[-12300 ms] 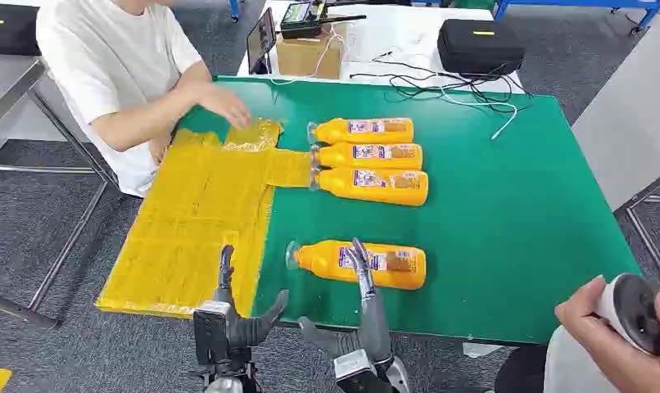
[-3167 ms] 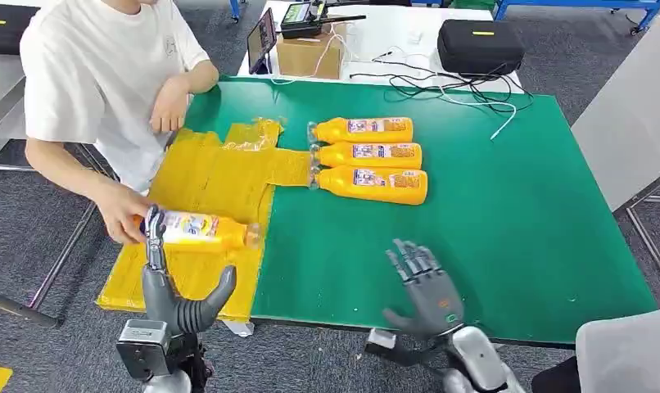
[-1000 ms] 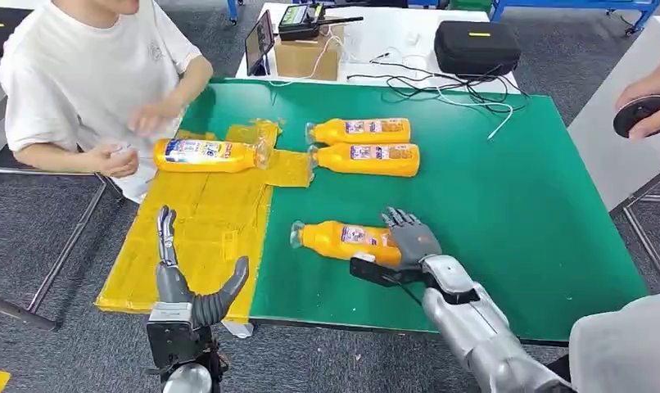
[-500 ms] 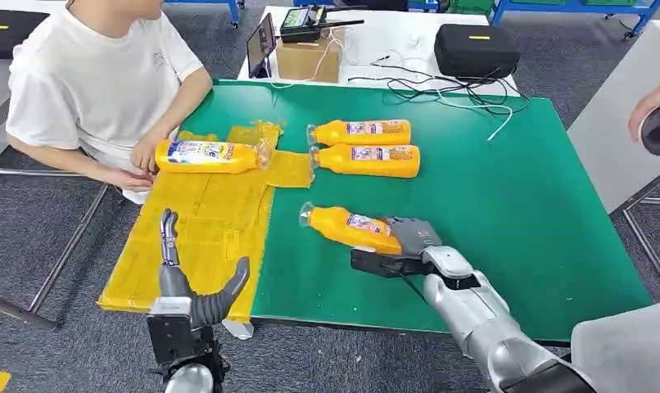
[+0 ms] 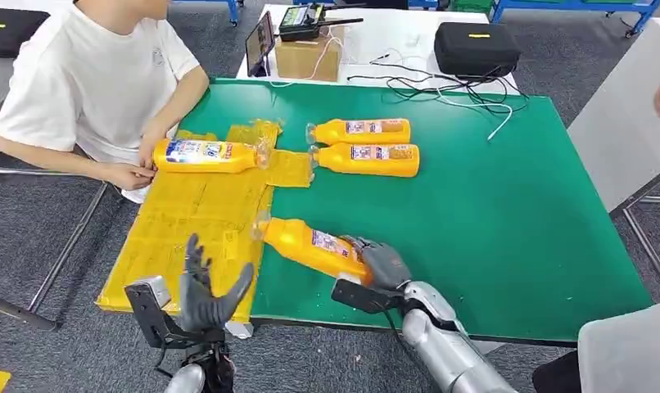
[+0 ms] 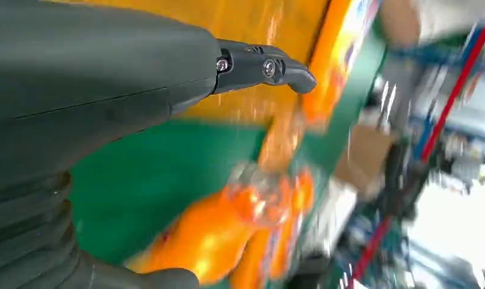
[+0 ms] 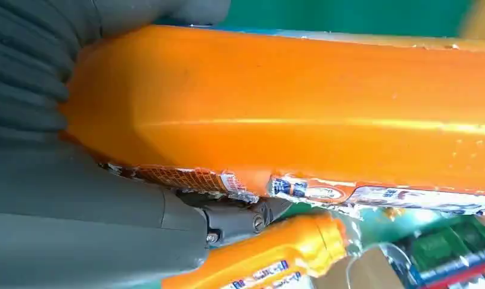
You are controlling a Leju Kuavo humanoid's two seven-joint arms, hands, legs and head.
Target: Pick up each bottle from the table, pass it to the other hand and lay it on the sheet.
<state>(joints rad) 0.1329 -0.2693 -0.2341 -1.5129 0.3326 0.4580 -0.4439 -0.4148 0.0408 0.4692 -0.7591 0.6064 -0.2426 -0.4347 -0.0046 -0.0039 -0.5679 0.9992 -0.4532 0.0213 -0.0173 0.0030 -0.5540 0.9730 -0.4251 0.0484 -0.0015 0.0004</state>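
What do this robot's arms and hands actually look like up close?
The right arm is a smooth silver tube. Each hand, left hand and right hand, is dark grey with slim jointed fingers, a thick grey thumb and a ribbed grey wrist cover. Black boxes sit at the wrists.

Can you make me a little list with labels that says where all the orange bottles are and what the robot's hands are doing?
held bottle: orange bottle gripped near its base by the right hand, cap end pointing toward the yellow sheet
left hand: left hand holds nothing, fingers apart, near the sheet's front edge
bottle on sheet: one bottle lying flat, a person's hand beside it
bottles waiting: two bottles lying side by side on the green table
hand-over: not done yet
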